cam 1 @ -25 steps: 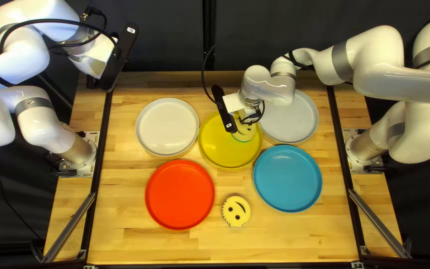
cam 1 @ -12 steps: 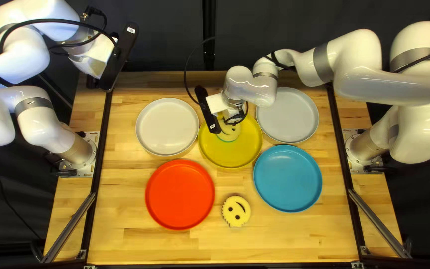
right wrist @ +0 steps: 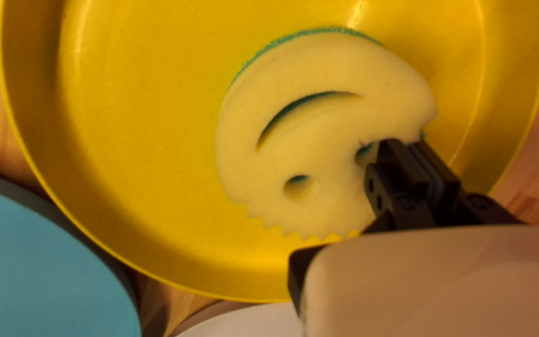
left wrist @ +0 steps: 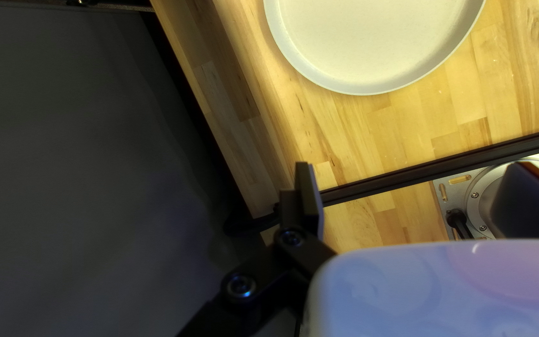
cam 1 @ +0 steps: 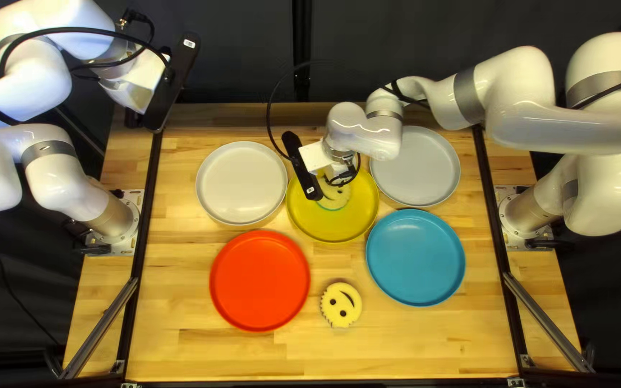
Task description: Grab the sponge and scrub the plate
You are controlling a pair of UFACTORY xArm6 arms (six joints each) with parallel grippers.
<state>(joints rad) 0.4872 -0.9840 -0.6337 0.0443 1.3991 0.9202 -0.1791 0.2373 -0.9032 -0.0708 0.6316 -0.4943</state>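
While my right gripper (cam 1: 332,177) reaches down over the yellow plate (cam 1: 332,228), the pale yellow smiley sponge (cam 1: 336,198) sits inside that plate's rim. The right wrist view shows two black fingers (right wrist: 398,165) close together, pinching the sponge near its edge, beside one of the round eye holes. The curved mouth and the other eye are uncovered, the notched edge shows ahead of the gripper's block, and a thin green layer peeks out along the smooth edge. I cannot tell how firmly the sponge presses on the plate.

My left gripper (cam 1: 133,118) is raised near the far left corner of the wooden table (cam 1: 425,345), well apart from the sponge. Its fingers stand wide apart and hold nothing. The left wrist view shows the off-white plate (left wrist: 369,43) ahead of it and a metal base plate (left wrist: 444,200) off to one side.

In the top left view, the off-white plate is just left of the yellow one and the light grey plate (cam 1: 418,172) just right of it. Nearer the table's near edge are the red plate (cam 1: 259,282) and the blue plate (cam 1: 415,259). A second smiley sponge (cam 1: 341,305) lies face up between those two, a little closer to the near edge, apart from both.
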